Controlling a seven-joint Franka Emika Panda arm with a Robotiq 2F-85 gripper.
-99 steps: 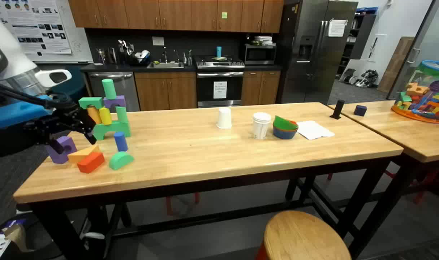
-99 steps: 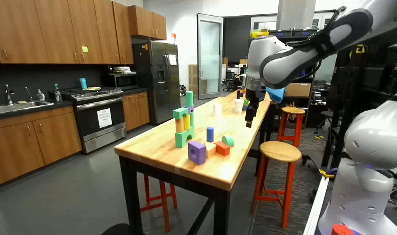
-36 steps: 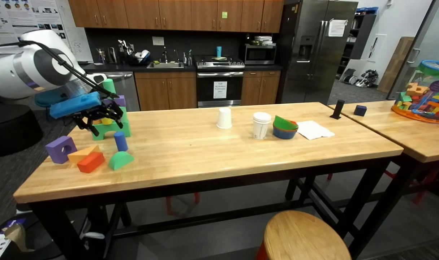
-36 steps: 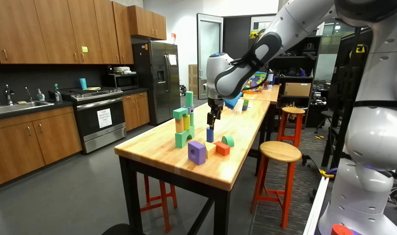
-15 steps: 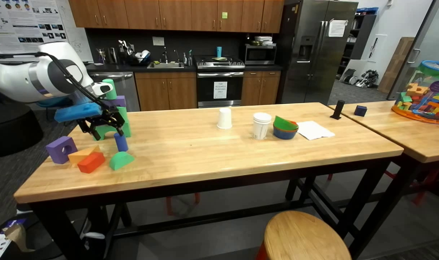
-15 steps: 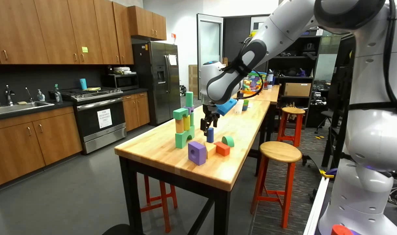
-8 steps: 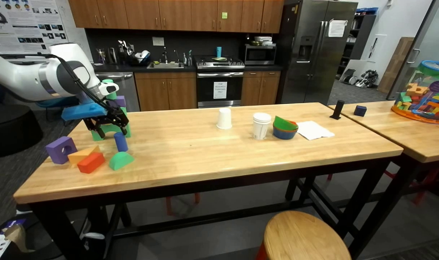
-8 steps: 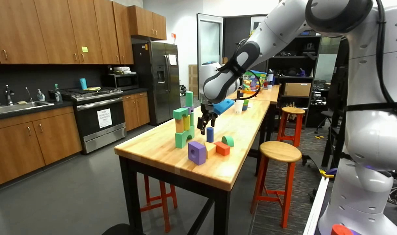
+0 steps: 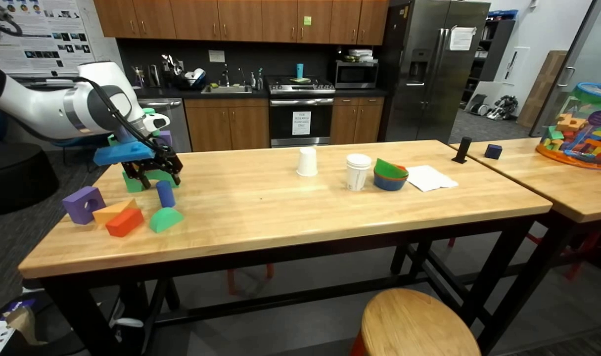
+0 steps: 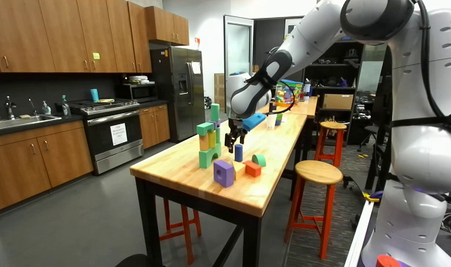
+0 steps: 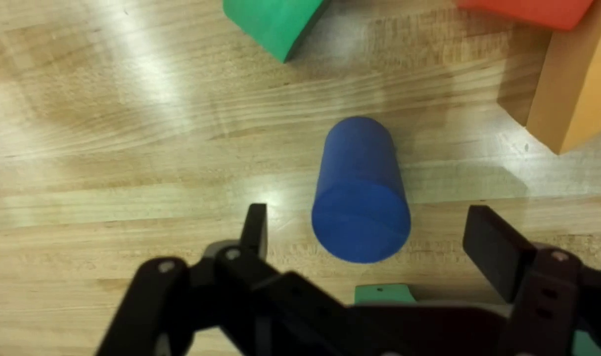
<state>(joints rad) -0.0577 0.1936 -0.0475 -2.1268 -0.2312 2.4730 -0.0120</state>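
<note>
A blue cylinder (image 11: pixel 359 188) stands upright on the wooden table. My gripper (image 11: pixel 367 220) is open above it, with one finger on either side of the cylinder in the wrist view and a gap to each. Both exterior views put the gripper (image 10: pixel 236 145) close to the cylinder's top, on the side toward the block tower; whether the fingertips are below that top I cannot tell. Around the cylinder lie a green half-round block (image 9: pixel 165 220), a red block (image 9: pixel 124 222), an orange wedge (image 9: pixel 113 211) and a purple block with a hole (image 9: pixel 82 205).
A block tower with a green arch base (image 10: pixel 209 155) rises beside the gripper, partly hidden by the arm in an exterior view. Farther along the table are an upturned white cup (image 9: pixel 307 162), stacked cups (image 9: pixel 358 173), bowls (image 9: pixel 390 182) and white paper (image 9: pixel 429 178).
Over several seconds my gripper has travelled over the table to the blue cylinder. In the last second it has shifted slightly toward the cylinder, staying open. The blocks have not moved.
</note>
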